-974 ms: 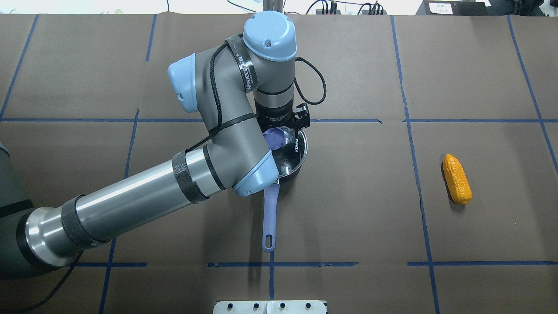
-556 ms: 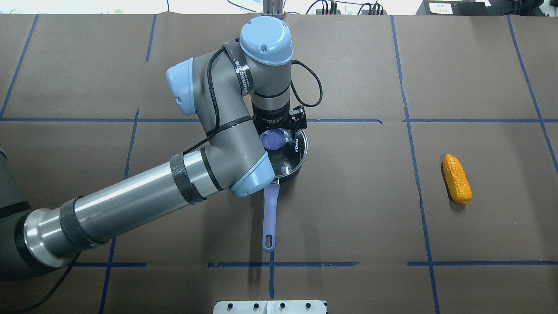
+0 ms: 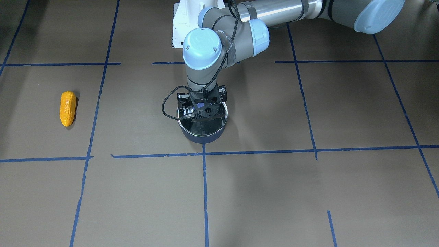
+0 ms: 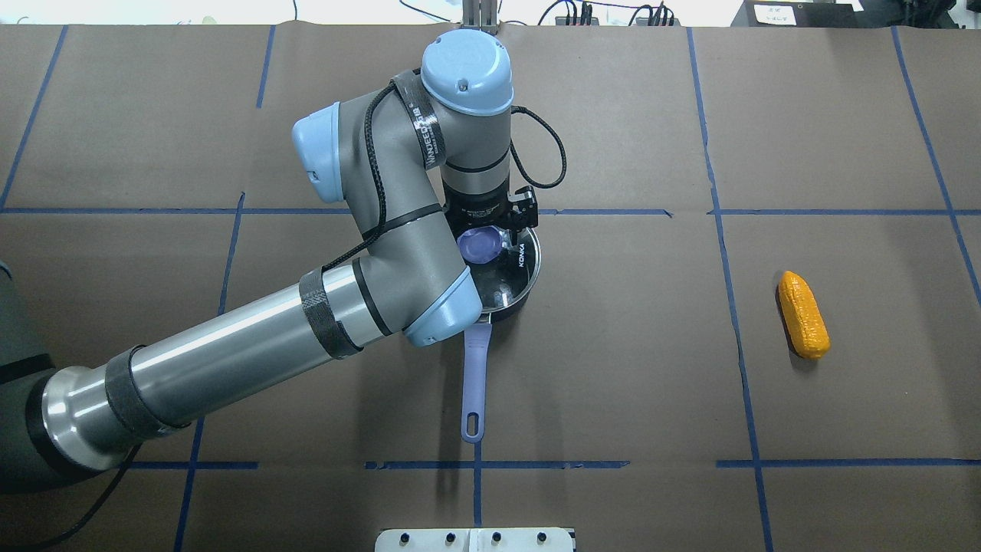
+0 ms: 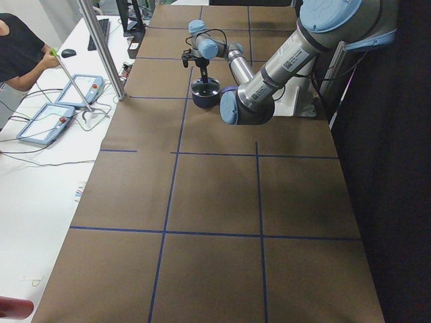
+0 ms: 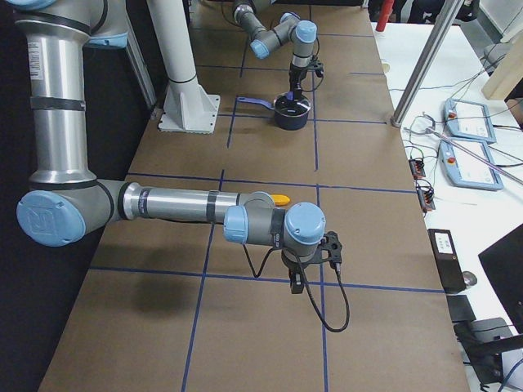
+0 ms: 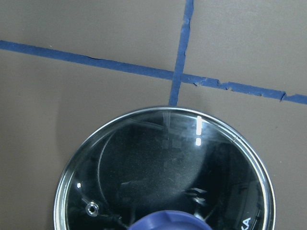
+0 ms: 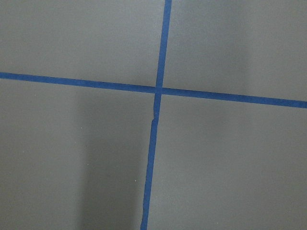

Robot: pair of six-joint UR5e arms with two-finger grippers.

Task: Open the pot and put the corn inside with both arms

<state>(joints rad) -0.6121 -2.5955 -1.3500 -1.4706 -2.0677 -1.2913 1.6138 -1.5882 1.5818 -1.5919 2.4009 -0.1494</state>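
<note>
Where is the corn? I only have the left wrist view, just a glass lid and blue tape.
Observer: The corn lies on the table, far to the robot's right of the pot, nothing touching it.
Operator: Which way is the pot turned?
Observer: In the overhead view its handle points back toward the robot's base.
Operator: Where is the right arm?
Observer: The right gripper hangs over the table, beyond the corn from the pot; I cannot tell if it is open.
</note>
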